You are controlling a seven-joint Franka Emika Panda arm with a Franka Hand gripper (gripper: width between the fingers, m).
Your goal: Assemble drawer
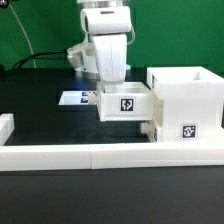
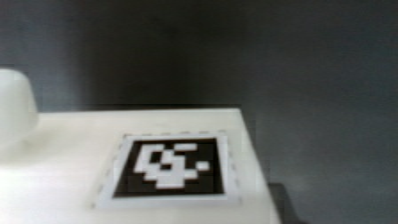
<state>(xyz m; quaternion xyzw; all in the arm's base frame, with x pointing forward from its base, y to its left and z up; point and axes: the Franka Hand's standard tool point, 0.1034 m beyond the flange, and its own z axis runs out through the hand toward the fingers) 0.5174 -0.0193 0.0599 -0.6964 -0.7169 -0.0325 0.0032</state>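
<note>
In the exterior view my gripper reaches down onto a small open-top white drawer box with a square tag on its face. It is shut on the box, which hangs above the table against the open side of the tall white housing. The housing stands at the exterior view's right and has a tag low on its side. A white piece shows under the held box at the foot of the housing; I cannot tell what it is. The wrist view shows a white face with a tag; my fingertips are hidden there.
A long low white border block runs along the front, with a short one at the exterior view's left. The marker board lies flat on the black table behind the held box.
</note>
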